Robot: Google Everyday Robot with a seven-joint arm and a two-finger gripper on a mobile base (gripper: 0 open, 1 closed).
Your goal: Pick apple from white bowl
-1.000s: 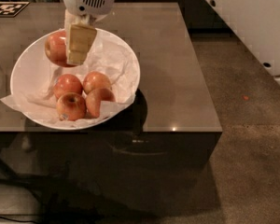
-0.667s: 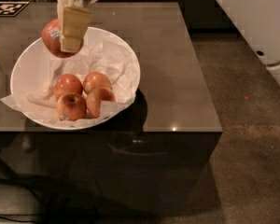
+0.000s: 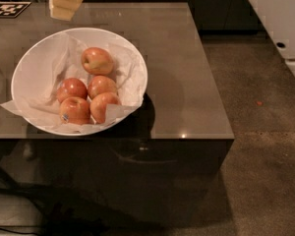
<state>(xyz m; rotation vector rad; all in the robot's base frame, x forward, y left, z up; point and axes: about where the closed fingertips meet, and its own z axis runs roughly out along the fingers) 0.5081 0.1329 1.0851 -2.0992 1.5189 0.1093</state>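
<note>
The white bowl (image 3: 24,63), lined with crumpled white paper, sits on the left of the table. Several red-orange apples lie in it. One apple (image 3: 97,60) lies alone toward the back. The others cluster at the front, and the front-left one (image 3: 74,110) shows a small sticker. My gripper (image 3: 65,3) hangs at the top edge of the camera view, above and behind the bowl's back rim. Only its tan lower end shows, with no apple in it or touching it.
The bowl stands on a grey-brown table (image 3: 187,82) whose front edge runs just below the bowl. A black-and-white marker tag (image 3: 9,9) lies at the back left. A white robot body part (image 3: 280,18) fills the top right above the speckled floor (image 3: 265,156).
My gripper has risen from the bowl's back left to the top of the view. The apple it was on now lies free in the bowl, further right and nearer the middle.
</note>
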